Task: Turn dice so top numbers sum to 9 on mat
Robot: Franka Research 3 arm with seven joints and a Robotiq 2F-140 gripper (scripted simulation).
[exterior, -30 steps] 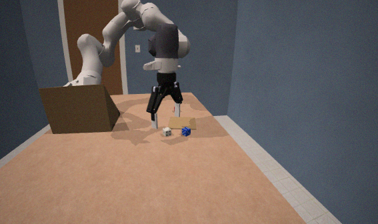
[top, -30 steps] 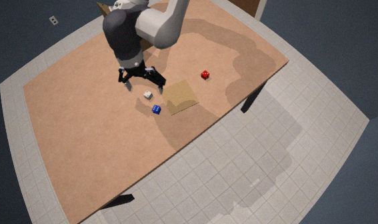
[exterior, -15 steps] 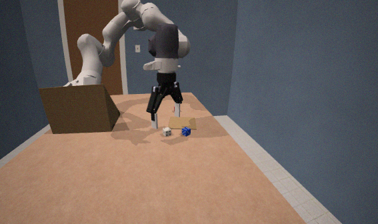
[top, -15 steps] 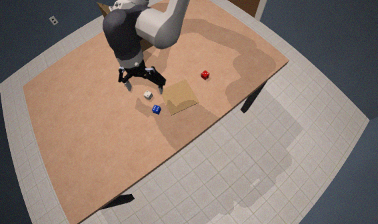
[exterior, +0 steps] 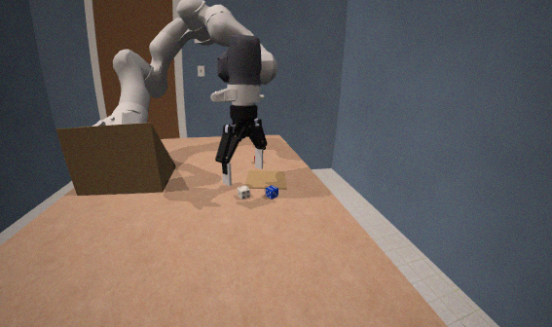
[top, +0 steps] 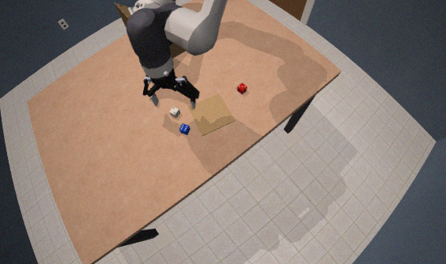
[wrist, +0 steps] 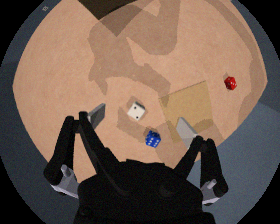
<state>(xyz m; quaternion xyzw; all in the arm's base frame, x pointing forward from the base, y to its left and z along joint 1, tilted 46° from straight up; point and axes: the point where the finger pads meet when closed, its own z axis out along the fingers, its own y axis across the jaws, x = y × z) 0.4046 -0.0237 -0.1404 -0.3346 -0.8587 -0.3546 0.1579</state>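
Observation:
The mat (top: 218, 106) (exterior: 266, 181) (wrist: 193, 102) is a flat tan square with no die on it. The white die (top: 175, 111) (exterior: 243, 193) (wrist: 136, 111) lies on the table beside the mat; its top seems to show two. The blue die (top: 184, 129) (exterior: 272, 192) (wrist: 152, 139) lies near it, off the mat, with what looks like six on top. The red die (top: 242, 88) (wrist: 230, 83) lies beyond the mat's other side, its top number too small to read surely; the exterior view mostly hides it. My gripper (top: 174, 104) (exterior: 242, 170) (wrist: 142, 117) is open and empty, above the table near the white die.
A large brown box-like block (exterior: 114, 161) (wrist: 108, 7) stands near the arm's base; the arm partly hides it in the top view. The table's long edge (top: 185, 197) runs past the blue die's and mat's side. Arm shadows fall across the mat and table.

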